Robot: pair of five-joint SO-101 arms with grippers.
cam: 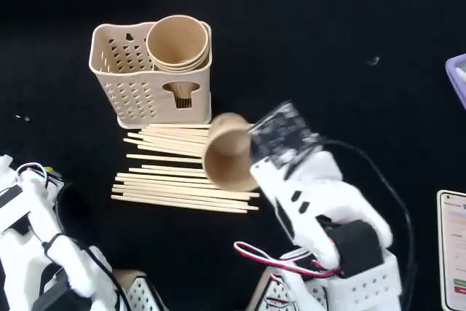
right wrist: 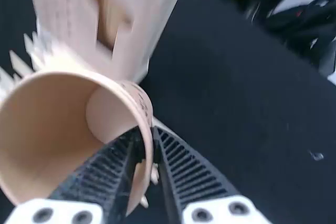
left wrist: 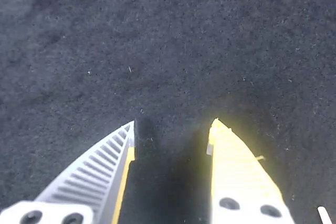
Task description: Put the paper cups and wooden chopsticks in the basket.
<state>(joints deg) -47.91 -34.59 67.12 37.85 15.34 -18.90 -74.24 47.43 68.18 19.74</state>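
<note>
A brown paper cup (cam: 227, 152) hangs tipped on its side above the pile of wooden chopsticks (cam: 178, 172). My right gripper (right wrist: 145, 148) is shut on the cup's (right wrist: 68, 129) rim wall, one finger inside and one outside. The beige perforated basket (cam: 127, 78) stands just behind, with a stack of paper cups (cam: 178, 43) nested in its right compartment. The basket (right wrist: 105, 19) looms close beyond the held cup. My left gripper (left wrist: 172, 135) sits open over bare black cloth at the table's near left corner, with nothing between its fingers.
The black tablecloth covers the whole table. A purple object (cam: 457, 78) pokes in at the right edge, and a phone lies lower right. The right arm's body (cam: 328, 223) stands in front of the chopsticks.
</note>
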